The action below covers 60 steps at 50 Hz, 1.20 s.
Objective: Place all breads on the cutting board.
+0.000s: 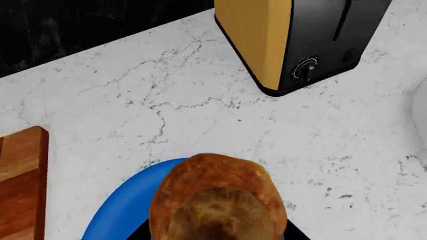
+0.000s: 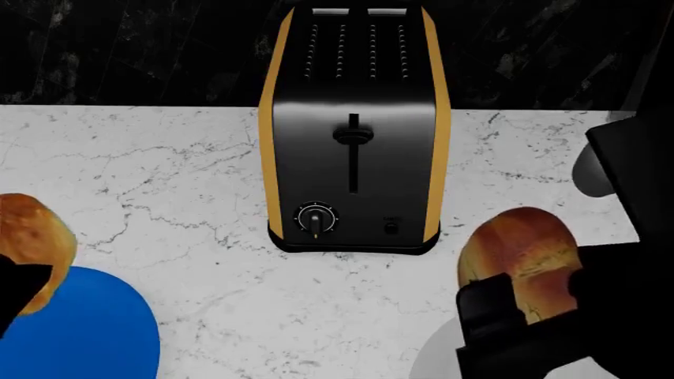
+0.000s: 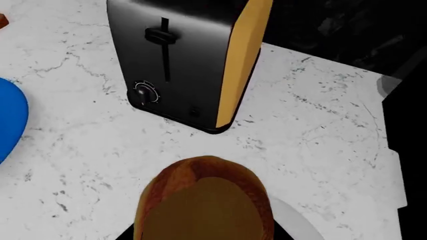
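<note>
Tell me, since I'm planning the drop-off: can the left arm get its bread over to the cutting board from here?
Probably yes. In the left wrist view the bread hangs over the blue plate, and the cutting board lies just beside that plate with only bare counter between. The toaster stands off on the other side.

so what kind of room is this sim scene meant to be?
Most likely a kitchen counter. A black and yellow toaster stands on a white marble-look worktop against a dark backsplash, with a blue plate, a wooden cutting board and bread loaves around it.
</note>
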Tool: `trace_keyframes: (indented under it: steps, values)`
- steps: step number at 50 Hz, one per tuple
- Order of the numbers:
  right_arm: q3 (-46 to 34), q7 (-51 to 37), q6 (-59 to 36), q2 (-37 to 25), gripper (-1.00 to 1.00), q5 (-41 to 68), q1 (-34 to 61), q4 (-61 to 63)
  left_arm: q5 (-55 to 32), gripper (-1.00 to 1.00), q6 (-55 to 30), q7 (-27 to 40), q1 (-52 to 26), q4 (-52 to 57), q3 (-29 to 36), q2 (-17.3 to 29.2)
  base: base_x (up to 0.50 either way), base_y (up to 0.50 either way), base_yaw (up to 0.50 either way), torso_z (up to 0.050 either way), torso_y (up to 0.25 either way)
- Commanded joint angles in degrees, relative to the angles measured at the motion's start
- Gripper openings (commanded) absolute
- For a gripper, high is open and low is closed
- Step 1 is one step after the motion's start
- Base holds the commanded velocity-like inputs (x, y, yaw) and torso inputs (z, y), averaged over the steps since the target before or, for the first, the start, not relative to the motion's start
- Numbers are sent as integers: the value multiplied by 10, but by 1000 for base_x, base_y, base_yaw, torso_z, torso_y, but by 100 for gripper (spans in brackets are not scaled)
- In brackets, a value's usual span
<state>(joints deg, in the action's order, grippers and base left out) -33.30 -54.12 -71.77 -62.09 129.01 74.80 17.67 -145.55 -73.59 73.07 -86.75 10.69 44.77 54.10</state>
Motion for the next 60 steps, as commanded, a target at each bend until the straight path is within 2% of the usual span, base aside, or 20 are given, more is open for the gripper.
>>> trace_keyframes:
  steps: [1, 6, 17, 41, 60]
  values:
    - [56, 36, 36, -4, -100, -53, -27, 41, 17, -100, 51, -27, 7, 29, -54, 11, 0, 0, 0, 0, 0]
    - [60, 34, 38, -6, -100, -62, -30, 56, 33, -100, 48, -54, 9, 26, -82, 20, 0, 0, 0, 0, 0]
    - [91, 28, 57, -14, -100, -84, -13, 91, 38, -100, 72, -53, 5, 41, -105, 37, 0, 41, 0, 0, 0]
    - [90, 37, 62, -13, -100, -83, -11, 87, 30, -100, 54, -37, -40, 23, -73, 19, 0, 409, 0, 0, 0]
    - [92, 42, 77, -14, -100, -76, -22, 90, 35, -100, 54, -42, -41, 26, -67, 20, 0, 421, 0, 0, 0]
